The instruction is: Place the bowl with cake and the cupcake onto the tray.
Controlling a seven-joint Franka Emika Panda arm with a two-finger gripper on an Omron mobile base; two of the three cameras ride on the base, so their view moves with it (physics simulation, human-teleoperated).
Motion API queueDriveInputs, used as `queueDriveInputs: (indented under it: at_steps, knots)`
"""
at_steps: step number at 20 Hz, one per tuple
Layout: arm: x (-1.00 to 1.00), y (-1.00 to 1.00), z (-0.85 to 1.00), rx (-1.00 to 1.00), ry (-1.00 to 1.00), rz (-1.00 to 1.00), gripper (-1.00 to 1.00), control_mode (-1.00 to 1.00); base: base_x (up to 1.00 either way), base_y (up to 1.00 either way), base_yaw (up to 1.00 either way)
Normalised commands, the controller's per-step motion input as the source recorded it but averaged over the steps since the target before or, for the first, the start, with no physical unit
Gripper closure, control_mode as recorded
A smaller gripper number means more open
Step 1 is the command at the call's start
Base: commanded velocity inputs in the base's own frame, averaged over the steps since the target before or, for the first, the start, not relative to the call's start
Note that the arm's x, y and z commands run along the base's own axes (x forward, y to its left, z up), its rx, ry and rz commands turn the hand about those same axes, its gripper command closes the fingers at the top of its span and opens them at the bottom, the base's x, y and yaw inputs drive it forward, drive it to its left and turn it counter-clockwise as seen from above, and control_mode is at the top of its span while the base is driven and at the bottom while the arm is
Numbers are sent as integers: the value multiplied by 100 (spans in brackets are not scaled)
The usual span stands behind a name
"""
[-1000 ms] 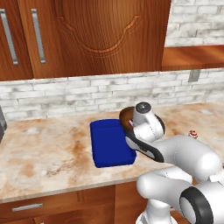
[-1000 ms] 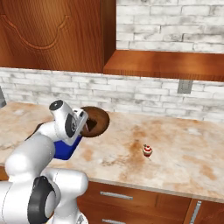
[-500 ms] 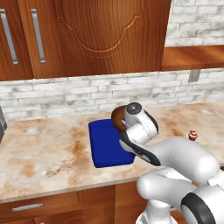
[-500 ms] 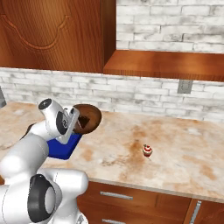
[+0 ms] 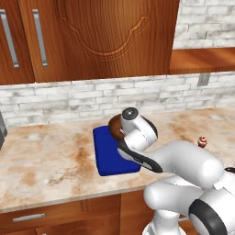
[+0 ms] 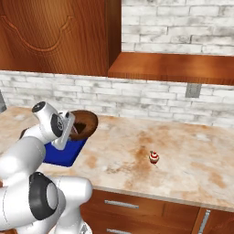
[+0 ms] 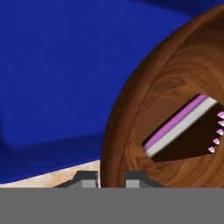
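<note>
On the marbled counter (image 5: 46, 160) under the brick backsplash, I see my gripper (image 7: 110, 178) pinching the rim of the bowl with cake (image 6: 84, 124) over the tray (image 5: 108, 153) — the hand view shows the wedge's pink stripe. The cupcake (image 6: 154, 157) sits well apart to the right.

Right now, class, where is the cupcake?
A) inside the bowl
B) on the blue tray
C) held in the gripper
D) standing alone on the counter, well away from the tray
D: the cupcake stands on bare counter, far from the tray.
</note>
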Motion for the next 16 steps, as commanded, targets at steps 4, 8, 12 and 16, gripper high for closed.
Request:
queueDriveInputs:
  at_steps: [4, 8, 12, 16]
  knots:
    - [1, 33, 0, -2, 5, 5, 100, -100, 0, 0, 0]
    - [3, 33, 0, -4, 0, 4, 100, -100, 0, 0, 0]
    - [10, 24, 0, -4, 0, 4, 100, -100, 0, 0, 0]
    - [13, 11, 0, 0, 0, 5, 100, -100, 0, 0, 0]
